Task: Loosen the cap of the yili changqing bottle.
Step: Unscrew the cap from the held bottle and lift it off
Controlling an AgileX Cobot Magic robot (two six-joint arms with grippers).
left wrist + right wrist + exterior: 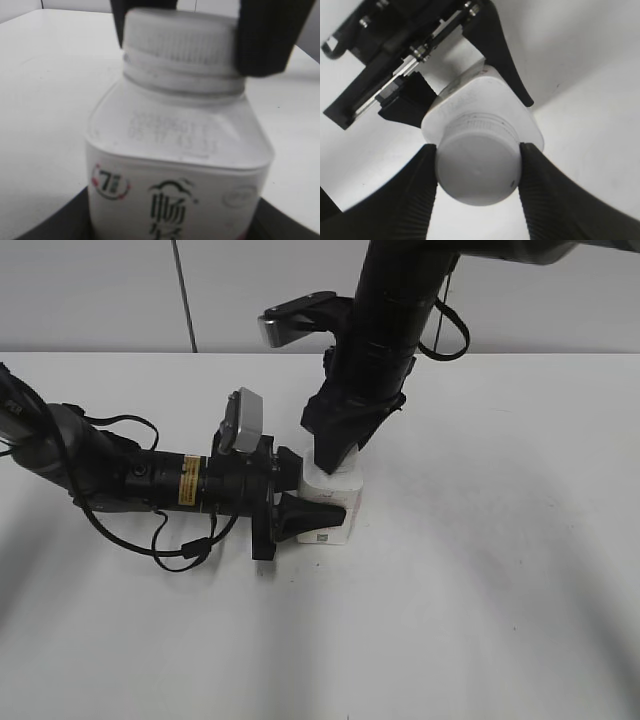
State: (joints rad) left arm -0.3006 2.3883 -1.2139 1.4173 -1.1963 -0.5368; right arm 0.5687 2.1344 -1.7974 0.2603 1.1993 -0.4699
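Note:
The yili changqing bottle stands upright on the white table, a small white squarish bottle with dark print on its label. My left gripper reaches in level from the left and is shut on the bottle's body, one black finger on each side. The white ribbed cap sits on the neck. From above, my right gripper is still open around the cap, its ribbed pads at opposite sides. In the exterior view the right fingers hide the cap.
The white table spreads out all round the bottle, with a pale wall behind it. The left arm's cable loops on the table at the left. No other objects show.

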